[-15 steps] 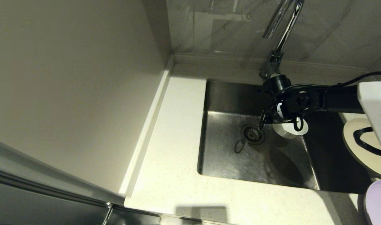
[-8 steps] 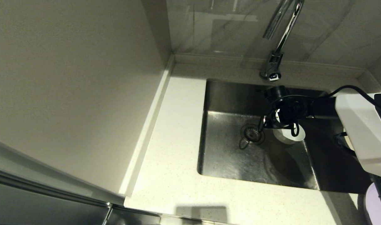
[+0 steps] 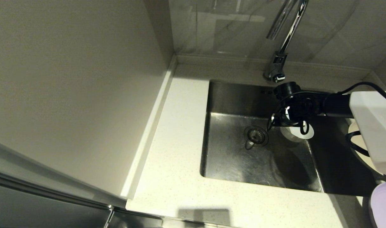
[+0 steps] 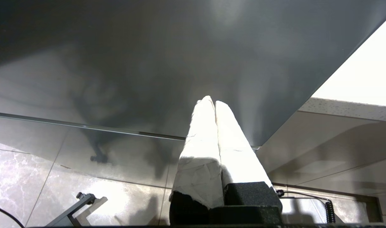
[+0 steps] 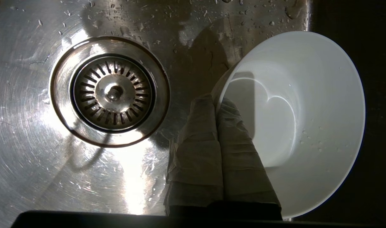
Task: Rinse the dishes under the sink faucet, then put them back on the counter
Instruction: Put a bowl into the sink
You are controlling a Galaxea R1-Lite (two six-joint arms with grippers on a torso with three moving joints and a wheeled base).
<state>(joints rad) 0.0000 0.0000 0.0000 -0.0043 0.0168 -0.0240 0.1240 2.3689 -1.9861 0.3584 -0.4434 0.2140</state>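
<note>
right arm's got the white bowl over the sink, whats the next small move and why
Probably set the small white bowl down in the sink beside the drain. The right gripper has its jaws pinched on the bowl's rim, drops already bead its inside, and no water runs from the sink faucet, so the rinse looks done. The left gripper is parked.

scuffed, wet-speckled stainless steel sink (image 5: 31, 164) with a shiny metal drain strainer (image 5: 112, 92), glossy smooth white bowl (image 5: 310, 126), mirror-bright chrome faucet (image 3: 283, 34), white finely speckled stone counter (image 3: 177, 177), crinkly pale wrap on the right gripper (image 5: 215, 103) fingers
</note>
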